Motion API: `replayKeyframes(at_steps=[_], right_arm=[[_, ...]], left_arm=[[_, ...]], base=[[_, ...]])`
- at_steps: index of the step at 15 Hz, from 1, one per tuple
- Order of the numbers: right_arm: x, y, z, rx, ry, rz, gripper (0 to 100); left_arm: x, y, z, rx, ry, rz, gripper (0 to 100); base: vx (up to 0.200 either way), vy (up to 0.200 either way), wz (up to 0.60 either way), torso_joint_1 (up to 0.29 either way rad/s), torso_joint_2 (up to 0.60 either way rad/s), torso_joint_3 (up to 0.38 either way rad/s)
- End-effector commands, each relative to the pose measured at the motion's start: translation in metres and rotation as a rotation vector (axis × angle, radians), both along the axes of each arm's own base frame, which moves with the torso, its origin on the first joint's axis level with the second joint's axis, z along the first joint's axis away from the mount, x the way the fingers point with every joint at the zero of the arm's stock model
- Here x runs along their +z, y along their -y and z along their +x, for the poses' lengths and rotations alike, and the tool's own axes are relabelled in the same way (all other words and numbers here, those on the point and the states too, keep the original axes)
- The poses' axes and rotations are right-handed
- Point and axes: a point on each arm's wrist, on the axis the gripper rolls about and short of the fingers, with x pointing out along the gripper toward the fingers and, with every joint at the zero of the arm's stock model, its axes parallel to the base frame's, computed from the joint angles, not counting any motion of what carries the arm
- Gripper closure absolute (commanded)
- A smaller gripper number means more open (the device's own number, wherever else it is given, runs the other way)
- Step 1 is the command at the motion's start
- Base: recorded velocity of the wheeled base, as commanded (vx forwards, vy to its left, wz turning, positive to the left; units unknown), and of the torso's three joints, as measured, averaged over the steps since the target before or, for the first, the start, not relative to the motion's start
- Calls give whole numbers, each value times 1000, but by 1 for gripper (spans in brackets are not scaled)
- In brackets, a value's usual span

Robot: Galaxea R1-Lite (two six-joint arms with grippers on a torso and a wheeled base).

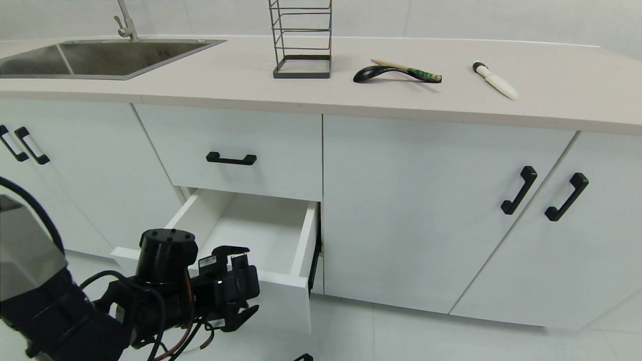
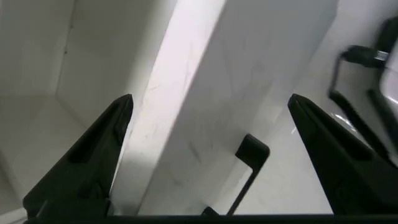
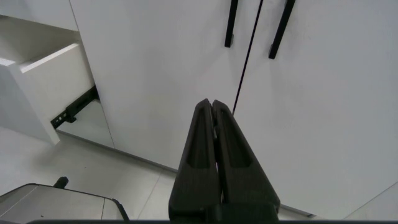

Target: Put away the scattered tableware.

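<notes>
My left hand (image 1: 243, 283) hangs released at the front of the open drawer (image 1: 307, 235); my right hand (image 3: 212, 107) is clenched.

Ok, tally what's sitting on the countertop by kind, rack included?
Black spoon: 1
Wooden utensil with green end: 1
White utensil with black tip: 1
Wire rack: 1
Total: 4

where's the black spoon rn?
Head view: the black spoon lies on the countertop, just right of the wire rack, with the white knife farther right.
</notes>
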Motion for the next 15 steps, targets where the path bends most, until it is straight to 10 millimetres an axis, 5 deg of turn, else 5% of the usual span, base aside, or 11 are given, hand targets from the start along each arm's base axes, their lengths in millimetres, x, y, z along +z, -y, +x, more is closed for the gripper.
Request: replayKeyframes(at_steps=[1,10,15], right_arm=[[0,0,0,1,0,0,100],[0,0,0,1,0,0,100],[0,0,0,1,0,0,100]], left_arm=[[14,-4,-15,-8,38,-16,0],[10,-19,-54,-22,-13,4,0],[34,-19,-78,-76,102,-52,0]], base=[[0,0,0,0,0,0],[0,0,0,0,0,0],[0,0,0,0,0,0]])
